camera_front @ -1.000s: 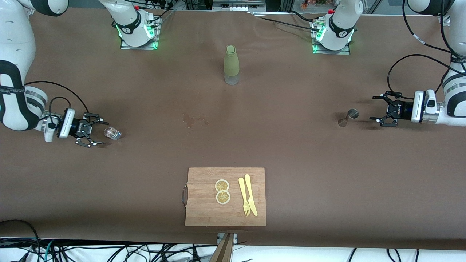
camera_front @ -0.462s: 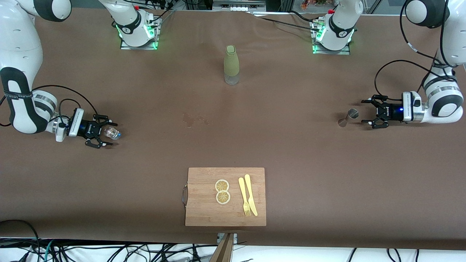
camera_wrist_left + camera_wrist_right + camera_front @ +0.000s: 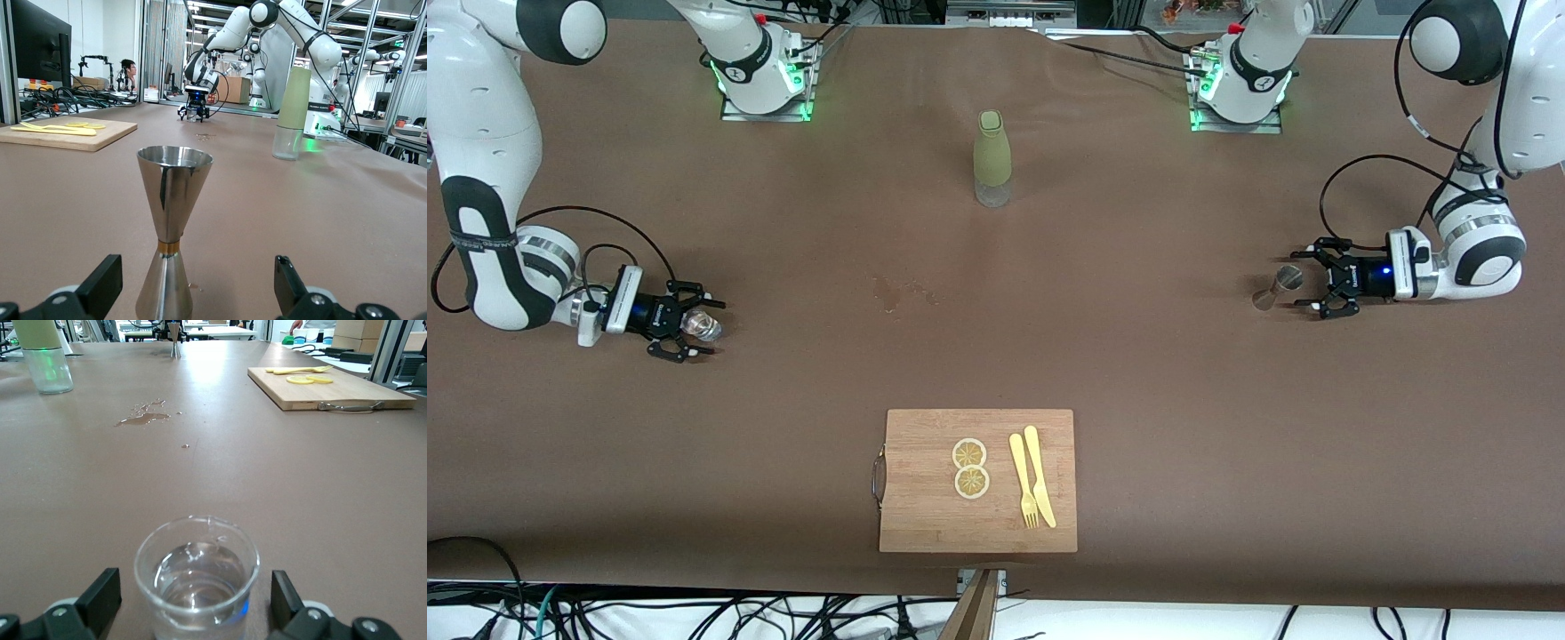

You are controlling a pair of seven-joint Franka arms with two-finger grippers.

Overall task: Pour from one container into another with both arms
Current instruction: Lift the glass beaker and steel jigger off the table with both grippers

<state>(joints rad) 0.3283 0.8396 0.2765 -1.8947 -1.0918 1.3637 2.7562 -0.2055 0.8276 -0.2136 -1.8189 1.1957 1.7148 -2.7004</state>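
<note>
A small glass beaker (image 3: 703, 327) holding clear liquid stands on the brown table toward the right arm's end. My right gripper (image 3: 691, 330) is open, low at the table, with a finger on each side of the beaker (image 3: 197, 577) and gaps showing. A steel hourglass jigger (image 3: 1276, 287) stands toward the left arm's end. My left gripper (image 3: 1307, 283) is open and level with it. The jigger (image 3: 172, 227) stands between the spread fingertips (image 3: 100, 288), touching neither.
A bottle in a green sleeve (image 3: 991, 158) stands mid-table near the bases. A wet spill (image 3: 903, 292) marks the centre. A wooden cutting board (image 3: 925, 507) with two lemon slices, a yellow fork and a knife lies near the front edge.
Both arms slid inward along the table. The right gripper closed the gap and now brackets the beaker; the left gripper came up to the jigger. Neither container moved.
</note>
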